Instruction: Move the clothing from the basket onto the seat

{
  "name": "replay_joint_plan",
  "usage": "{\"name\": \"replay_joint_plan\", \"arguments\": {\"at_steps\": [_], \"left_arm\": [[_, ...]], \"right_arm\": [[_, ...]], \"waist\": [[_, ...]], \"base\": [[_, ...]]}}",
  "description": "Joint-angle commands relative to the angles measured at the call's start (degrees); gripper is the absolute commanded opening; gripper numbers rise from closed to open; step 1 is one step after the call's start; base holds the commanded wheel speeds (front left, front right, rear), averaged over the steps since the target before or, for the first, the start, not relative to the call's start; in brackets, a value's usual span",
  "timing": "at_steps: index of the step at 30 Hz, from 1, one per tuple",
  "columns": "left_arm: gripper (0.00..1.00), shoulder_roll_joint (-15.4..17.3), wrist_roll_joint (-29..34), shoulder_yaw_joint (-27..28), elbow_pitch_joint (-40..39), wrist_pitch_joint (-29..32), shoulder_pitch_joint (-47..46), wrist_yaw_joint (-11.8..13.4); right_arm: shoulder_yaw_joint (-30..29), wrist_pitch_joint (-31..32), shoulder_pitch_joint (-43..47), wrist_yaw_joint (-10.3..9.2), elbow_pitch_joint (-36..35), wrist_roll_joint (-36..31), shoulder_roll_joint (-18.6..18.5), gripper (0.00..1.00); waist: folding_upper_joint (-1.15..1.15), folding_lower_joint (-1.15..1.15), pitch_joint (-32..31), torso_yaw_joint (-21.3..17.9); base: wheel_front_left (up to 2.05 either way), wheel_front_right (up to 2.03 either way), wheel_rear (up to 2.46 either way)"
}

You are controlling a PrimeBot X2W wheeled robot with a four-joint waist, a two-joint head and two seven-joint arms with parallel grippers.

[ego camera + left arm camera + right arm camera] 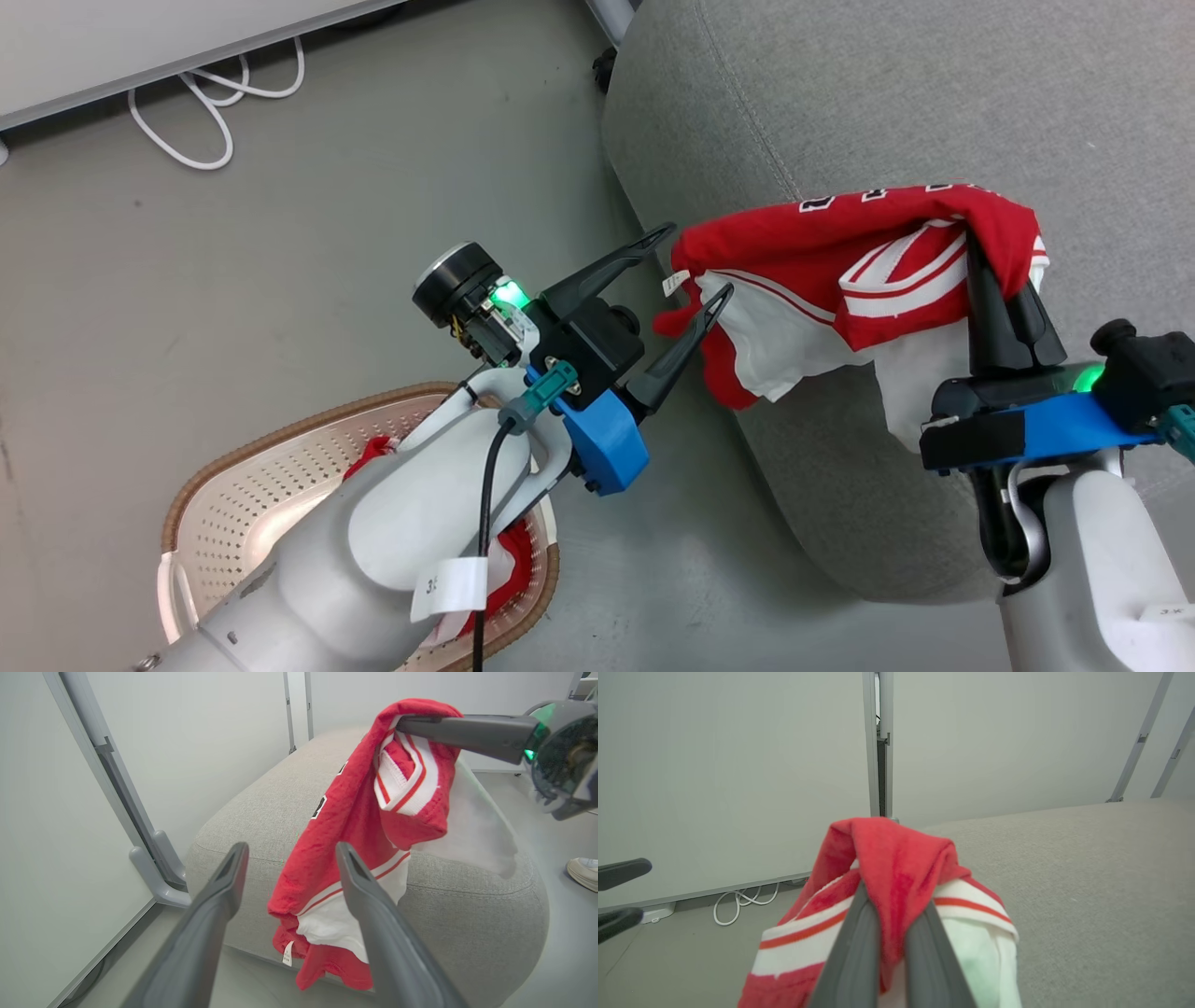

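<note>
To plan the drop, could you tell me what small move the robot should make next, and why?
Probably carry the right claw, shut on the jersey, further in over the seat before opening: much of the jersey hangs off the seat's rounded edge, beside the open left claw.

The red jersey [822,252], white-striped, hangs bunched above the grey seat [934,93] at its rounded edge; another red garment [518,551] lies in the cream perforated basket [280,439].
</note>
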Motion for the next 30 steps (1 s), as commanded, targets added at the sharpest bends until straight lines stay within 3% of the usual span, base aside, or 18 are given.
{"name": "replay_joint_plan", "arguments": {"at_steps": [1,19,30], "left_arm": [[1.0,0.3,0.1,-0.2,-0.2,-0.1,-0.2,-0.1],[1.0,0.6,-0.6,-0.7,-0.2,-0.8,-1.0,0.4],[1.0,3.4,0.1,-0.1,-3.1,-0.1,-2.1,1.7]], "right_arm": [[-0.4,-0.2,0.9,0.01,-0.6,0.4,-0.1,0.0],[-1.5,-0.2,0.7,0.01,-2.0,0.7,-0.1,0.0],[-6.1,-0.2,-12.3,0.01,-6.0,0.4,-0.1,0.0]], "waist": [[0.0,0.0,0.3,-0.3],[0.0,0.0,0.9,0.3],[0.0,0.0,6.4,-0.5]], "base": [[0.0,0.0,0.0],[0.0,0.0,0.0],[0.0,0.0,0.0]]}}
